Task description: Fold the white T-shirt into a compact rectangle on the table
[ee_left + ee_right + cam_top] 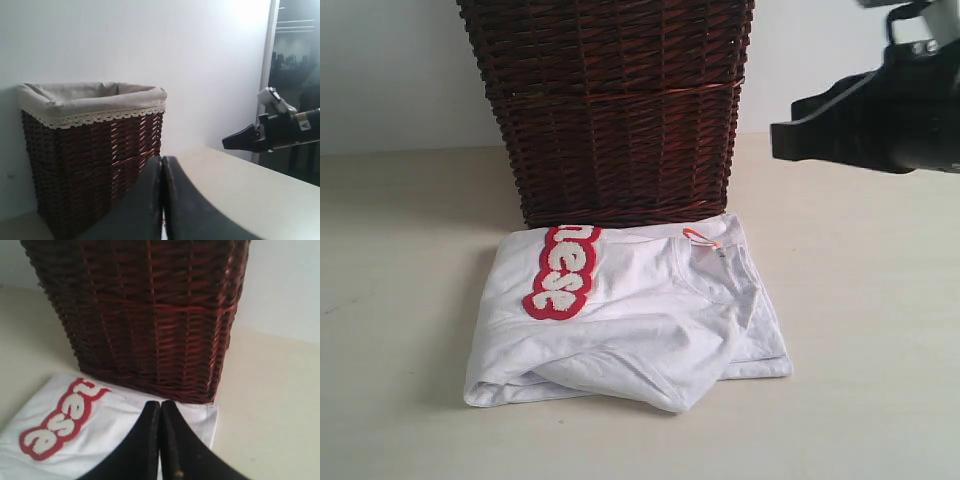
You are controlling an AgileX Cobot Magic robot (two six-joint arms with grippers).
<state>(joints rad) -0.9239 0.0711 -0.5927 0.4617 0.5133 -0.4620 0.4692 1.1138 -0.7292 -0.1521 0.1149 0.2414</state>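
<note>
The white T-shirt (640,310) lies folded into a rough rectangle on the table (400,300), just in front of the basket, its red-outlined lettering (563,270) on the left part and an orange neck tag (698,238) near the back edge. My right gripper (788,140) is shut and empty, raised above the table to the right of the basket, clear of the shirt. In the right wrist view its closed fingers (161,407) point over the T-shirt (110,435). My left gripper (161,162) is shut with nothing in it, and it is out of the exterior view.
A tall dark brown wicker basket (610,110) stands at the back middle, touching the shirt's far edge; its cream liner with lace trim (95,102) shows in the left wrist view. A white wall (390,70) rises behind the table.
</note>
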